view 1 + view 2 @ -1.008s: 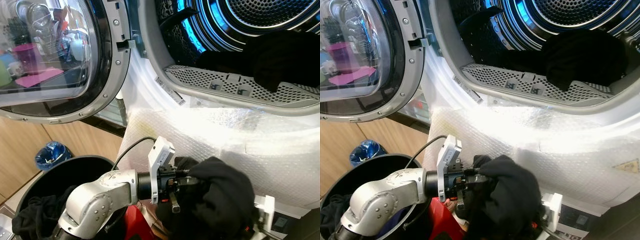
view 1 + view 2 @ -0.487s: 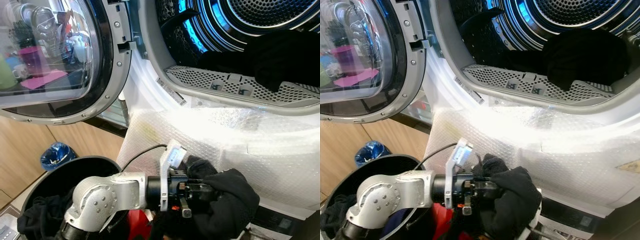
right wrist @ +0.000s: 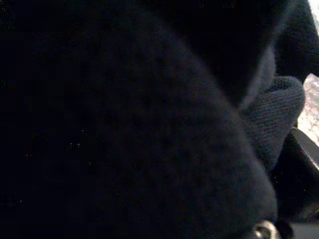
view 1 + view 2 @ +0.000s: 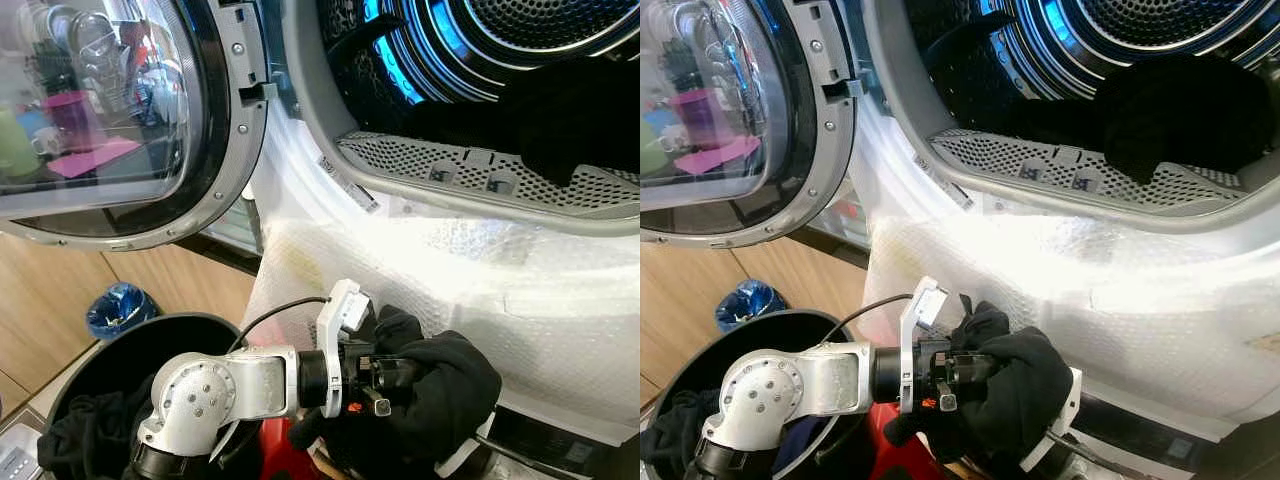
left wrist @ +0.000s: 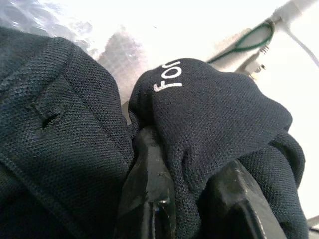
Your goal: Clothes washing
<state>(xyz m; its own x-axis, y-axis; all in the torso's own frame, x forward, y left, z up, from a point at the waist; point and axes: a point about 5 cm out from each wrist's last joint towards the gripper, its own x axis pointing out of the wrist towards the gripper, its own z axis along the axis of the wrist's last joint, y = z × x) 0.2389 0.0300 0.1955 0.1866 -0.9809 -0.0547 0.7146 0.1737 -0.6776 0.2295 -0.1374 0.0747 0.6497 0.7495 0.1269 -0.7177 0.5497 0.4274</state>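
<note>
A bunched black garment [image 4: 440, 385] hangs in front of the washing machine, below the open drum [image 4: 480, 60]. My left gripper [image 4: 385, 375] is shut on it; in the left wrist view the dark cloth [image 5: 214, 114], with white lettering, is pinched between the two black fingers [image 5: 149, 194]. My right arm's white wrist mount [image 4: 455, 460] sticks out from under the bundle, and the right wrist view is pressed against dark cloth [image 3: 124, 129]. More black laundry [image 4: 570, 110] lies inside the drum.
The round glass door [image 4: 110, 110] stands open on the left. Bubble wrap [image 4: 520, 280] covers the machine's front. A black basket [image 4: 120, 345] with dark clothes [image 4: 80, 440] sits at lower left, a blue bag [image 4: 115, 308] behind it, something red [image 4: 280, 455] below my arm.
My left gripper has turned a little with the garment, almost in place. The right arm's white mount has shifted left under the bundle.
</note>
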